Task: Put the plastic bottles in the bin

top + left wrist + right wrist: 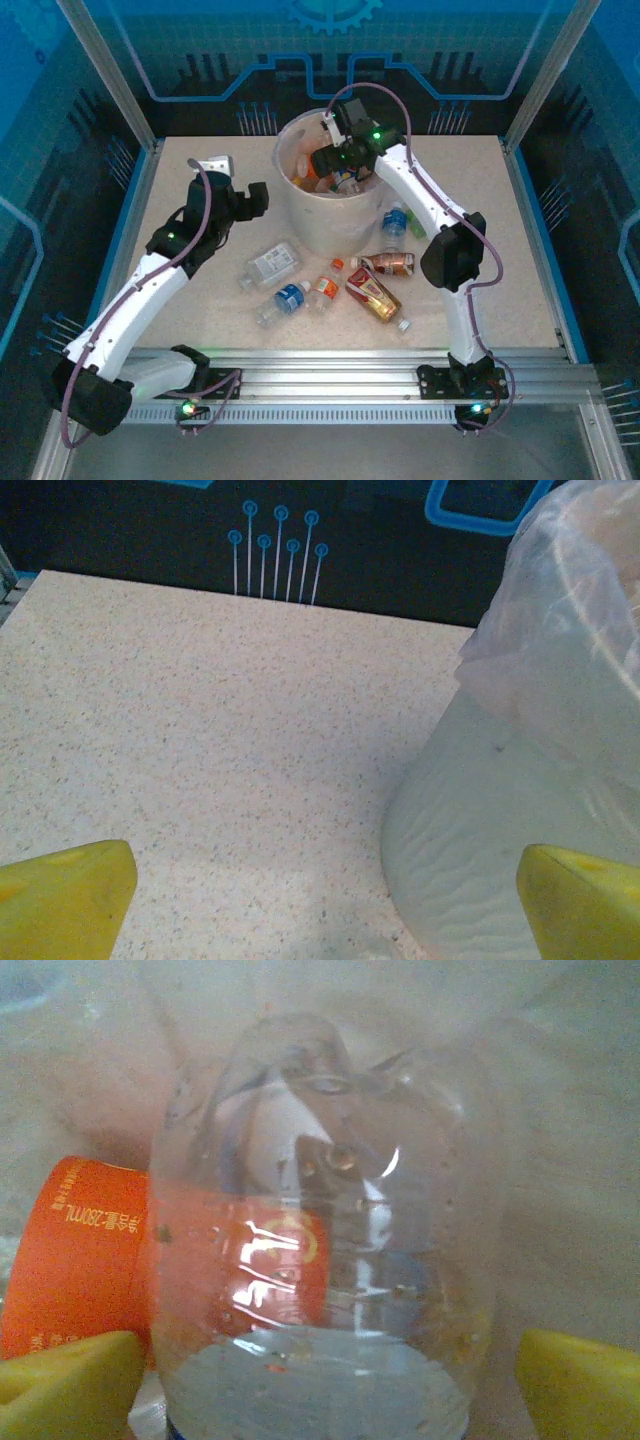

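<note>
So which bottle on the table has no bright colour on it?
The clear bottle lying just in front-left of the bin. It looks pale all over, while the rest lying outside the bin show blue, orange, brown, red or green.

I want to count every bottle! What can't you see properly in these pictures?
Top view: the right gripper and its arm cover much of the mouth of the bin, so the bottles inside cannot be counted.
Top view: labels on the loose bottles are too small to read.
Right wrist view: the clear bottle hides part of the orange-labelled bottle and is cut off at the bottom edge.
</note>
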`<state>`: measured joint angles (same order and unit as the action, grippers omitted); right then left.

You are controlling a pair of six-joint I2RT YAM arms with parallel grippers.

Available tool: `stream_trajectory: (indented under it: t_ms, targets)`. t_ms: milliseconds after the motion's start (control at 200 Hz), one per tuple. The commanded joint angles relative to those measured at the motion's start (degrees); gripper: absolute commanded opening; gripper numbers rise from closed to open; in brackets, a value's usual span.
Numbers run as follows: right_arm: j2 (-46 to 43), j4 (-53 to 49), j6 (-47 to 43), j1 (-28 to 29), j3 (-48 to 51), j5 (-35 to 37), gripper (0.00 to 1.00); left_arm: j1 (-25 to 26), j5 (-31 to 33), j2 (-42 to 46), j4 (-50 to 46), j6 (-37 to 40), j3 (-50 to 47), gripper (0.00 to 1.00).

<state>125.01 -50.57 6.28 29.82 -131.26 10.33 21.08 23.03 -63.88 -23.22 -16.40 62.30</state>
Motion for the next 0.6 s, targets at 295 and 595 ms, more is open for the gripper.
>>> stream_trajectory:
  t_ms: [295, 595]
  targets:
    - [-5.42, -3.32, 1.0, -0.31, -6.38, -0.5, 1.0, -0.58, 0.31, 0.94, -10.37, 2.5, -3.5, 0.99]
    - [-11.5, -5.42, 3.27, -0.47, -6.87, 1.14, 1.0, -0.6, -2.83, -4.77, -18.81, 5.61, -2.13, 0.99]
